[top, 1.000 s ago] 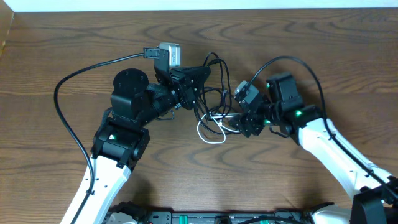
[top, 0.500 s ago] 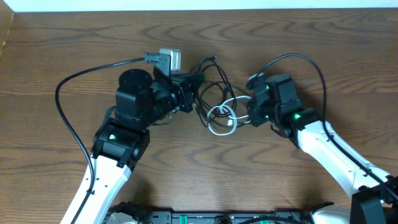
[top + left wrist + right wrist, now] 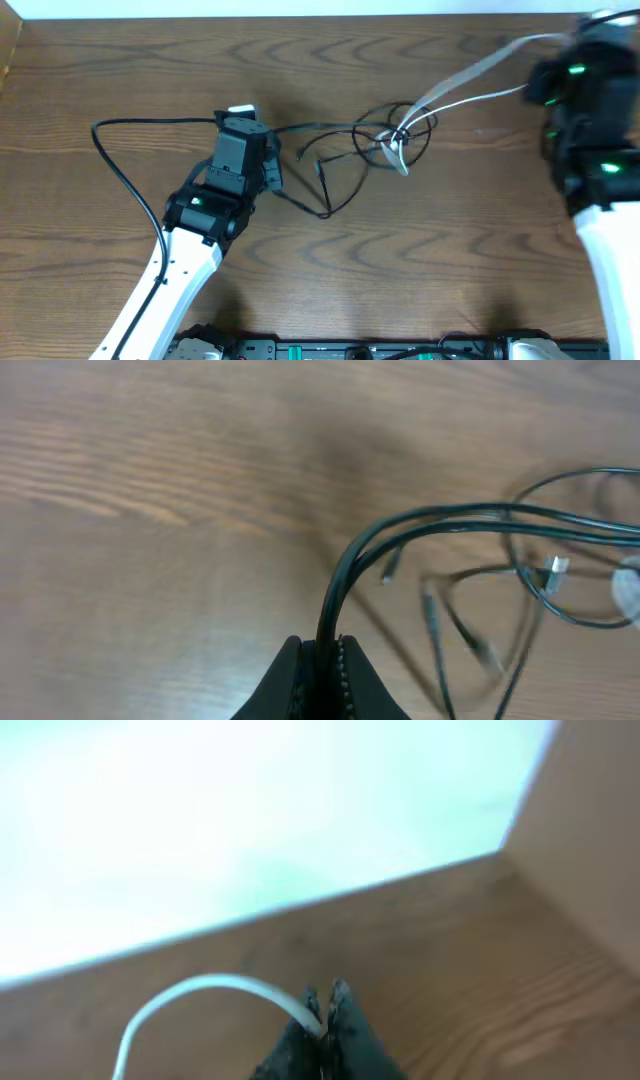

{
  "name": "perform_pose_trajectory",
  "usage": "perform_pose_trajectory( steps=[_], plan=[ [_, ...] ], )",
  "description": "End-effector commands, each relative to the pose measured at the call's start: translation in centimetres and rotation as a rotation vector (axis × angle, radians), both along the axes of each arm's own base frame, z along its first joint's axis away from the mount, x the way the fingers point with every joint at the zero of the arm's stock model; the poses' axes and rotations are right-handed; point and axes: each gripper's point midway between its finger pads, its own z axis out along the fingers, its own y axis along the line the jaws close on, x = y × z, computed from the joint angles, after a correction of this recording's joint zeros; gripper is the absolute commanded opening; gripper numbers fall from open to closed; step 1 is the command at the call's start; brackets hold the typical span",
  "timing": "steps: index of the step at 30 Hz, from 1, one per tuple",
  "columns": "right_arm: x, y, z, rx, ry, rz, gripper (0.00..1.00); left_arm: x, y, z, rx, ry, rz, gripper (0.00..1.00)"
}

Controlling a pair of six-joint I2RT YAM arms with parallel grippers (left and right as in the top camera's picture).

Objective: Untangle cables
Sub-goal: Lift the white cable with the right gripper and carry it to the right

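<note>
From overhead, the black cables [image 3: 330, 127] run from my left arm [image 3: 200, 210] rightward across the wooden table [image 3: 120, 60] into a knot [image 3: 400, 135] right of centre. The white cable [image 3: 480, 100] stretches from that knot, blurred, up toward my right arm [image 3: 590, 120] at the table's right edge.

In the left wrist view, my left fingers [image 3: 290, 680] are together — clamped on two black cables [image 3: 420, 525] that arch away to loose loops on the table.

In the right wrist view, my right fingers [image 3: 350, 1035] pinch the white cable [image 3: 200, 985] — it curves off to the left.
</note>
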Motion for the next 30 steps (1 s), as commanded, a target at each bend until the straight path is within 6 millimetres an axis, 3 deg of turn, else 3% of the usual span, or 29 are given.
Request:
perform_pose_trajectory(
  steps=[1,7,11,18,22,27,30],
  plan=[
    [-1.4,-5.1,3.7,-0.001,-0.083,-0.158,0.01,-0.2,3.1,0.0,0.147,0.004,0.094,0.07],
    [-3.7,-11.4,4.6,-0.043,-0.108,-0.386,0.01,-0.9,5.2,-0.1,0.246,0.021,0.158,0.08],
    [-4.8,-13.5,4.2,-0.047,-0.09,-0.451,0.01,-0.9,5.0,-0.1,0.219,0.016,0.171,0.08],
    [-3.9,-11.8,-0.3,0.001,0.082,-0.337,0.01,0.0,0.8,0.0,0.028,0.007,0.029,0.08],
    [-4.1,-13.1,-3.2,-0.014,0.189,-0.394,0.01,-0.4,-0.4,-0.4,-0.023,0.035,-0.019,0.08],
    [-4.2,-15.6,-7.7,-0.007,0.335,-0.459,0.01,-0.8,-0.3,-0.7,-0.017,0.056,-0.02,0.08],
    [-4.3,-16.9,-9.2,0.001,0.376,-0.489,0.01,-0.9,-0.2,-0.8,-0.016,0.06,-0.02,0.07]
  ],
)
